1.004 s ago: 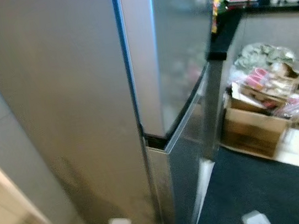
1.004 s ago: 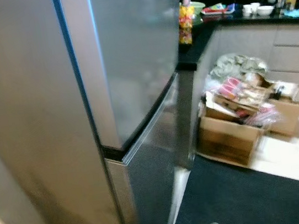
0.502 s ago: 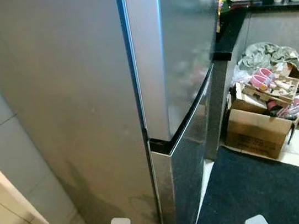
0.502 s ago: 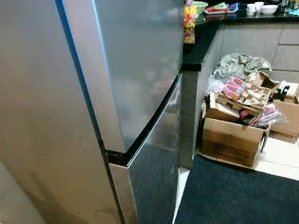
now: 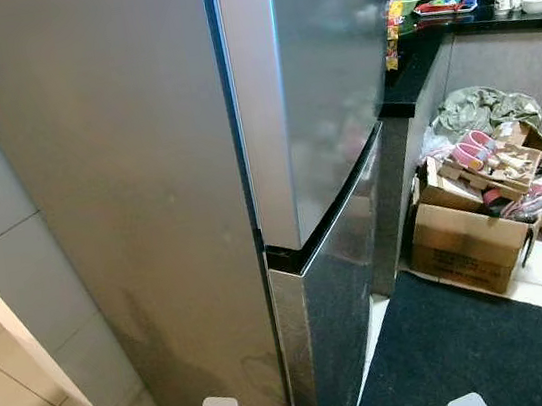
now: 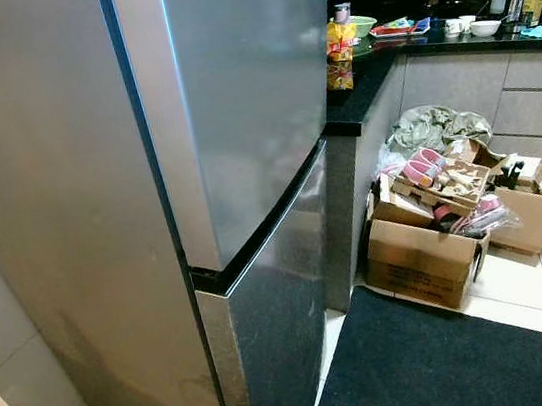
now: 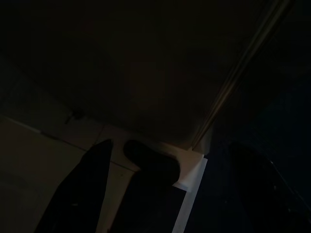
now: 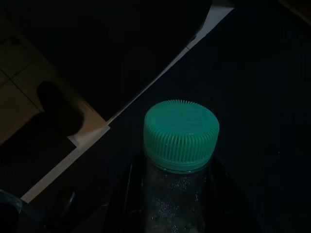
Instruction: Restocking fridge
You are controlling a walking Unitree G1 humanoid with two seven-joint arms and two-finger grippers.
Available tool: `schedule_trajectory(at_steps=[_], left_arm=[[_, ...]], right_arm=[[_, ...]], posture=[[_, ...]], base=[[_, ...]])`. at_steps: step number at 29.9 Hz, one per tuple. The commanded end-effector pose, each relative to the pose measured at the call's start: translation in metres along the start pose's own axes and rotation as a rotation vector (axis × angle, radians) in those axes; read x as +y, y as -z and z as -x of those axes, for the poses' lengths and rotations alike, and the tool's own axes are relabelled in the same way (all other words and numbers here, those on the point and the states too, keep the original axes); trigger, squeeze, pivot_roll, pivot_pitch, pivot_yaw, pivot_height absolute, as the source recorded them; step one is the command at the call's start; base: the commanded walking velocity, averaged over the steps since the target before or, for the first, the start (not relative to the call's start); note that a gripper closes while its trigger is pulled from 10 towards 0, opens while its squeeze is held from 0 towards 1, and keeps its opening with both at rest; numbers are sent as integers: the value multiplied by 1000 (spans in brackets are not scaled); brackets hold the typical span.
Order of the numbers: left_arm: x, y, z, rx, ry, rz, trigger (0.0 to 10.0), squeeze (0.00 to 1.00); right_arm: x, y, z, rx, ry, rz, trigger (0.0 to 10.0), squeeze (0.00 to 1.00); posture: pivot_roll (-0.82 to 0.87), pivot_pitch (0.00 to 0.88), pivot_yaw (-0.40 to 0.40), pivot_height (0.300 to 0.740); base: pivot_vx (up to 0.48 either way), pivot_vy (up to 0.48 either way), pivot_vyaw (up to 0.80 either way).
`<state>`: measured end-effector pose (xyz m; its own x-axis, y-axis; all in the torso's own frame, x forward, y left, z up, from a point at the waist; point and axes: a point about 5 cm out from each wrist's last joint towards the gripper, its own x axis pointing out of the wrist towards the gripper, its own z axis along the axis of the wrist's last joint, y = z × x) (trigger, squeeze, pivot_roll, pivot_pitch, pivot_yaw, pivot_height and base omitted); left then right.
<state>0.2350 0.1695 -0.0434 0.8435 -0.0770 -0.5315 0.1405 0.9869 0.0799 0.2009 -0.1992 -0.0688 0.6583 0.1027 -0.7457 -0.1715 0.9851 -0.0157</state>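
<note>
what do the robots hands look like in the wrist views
Both wrist views are very dark. The left hand shows long black fingers with rounded tips, smooth and unmarked. Of the right hand, only dark curved finger edges can be made out. No cables or markings can be made out.

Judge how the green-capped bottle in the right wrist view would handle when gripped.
The bottle is probably slippery: droplets seem to bead below its cap. The ribbed cap should resist slipping. Its round form would likely roll if laid down.
</note>
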Motion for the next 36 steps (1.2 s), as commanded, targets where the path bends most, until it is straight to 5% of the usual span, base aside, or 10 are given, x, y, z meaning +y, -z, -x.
schedule_trajectory(at_steps=[1,12,36], left_arm=[[-4,4,1,12,13,-2,10000,0],[2,5,2,11,-25,47,10000,0],[6,12,5,50,-36,-11,10000,0]], right_arm=[[-4,3,1,11,7,2,10000,0],[-3,3,2,12,4,5,10000,0],[1,-8,-2,-10,-17,49,10000,0]], posture=[[-83,61,-4,740],[-82,57,-3,740],[-52,0,-10,740]], base=[[0,0,0],[0,0,0],[0,0,0]])
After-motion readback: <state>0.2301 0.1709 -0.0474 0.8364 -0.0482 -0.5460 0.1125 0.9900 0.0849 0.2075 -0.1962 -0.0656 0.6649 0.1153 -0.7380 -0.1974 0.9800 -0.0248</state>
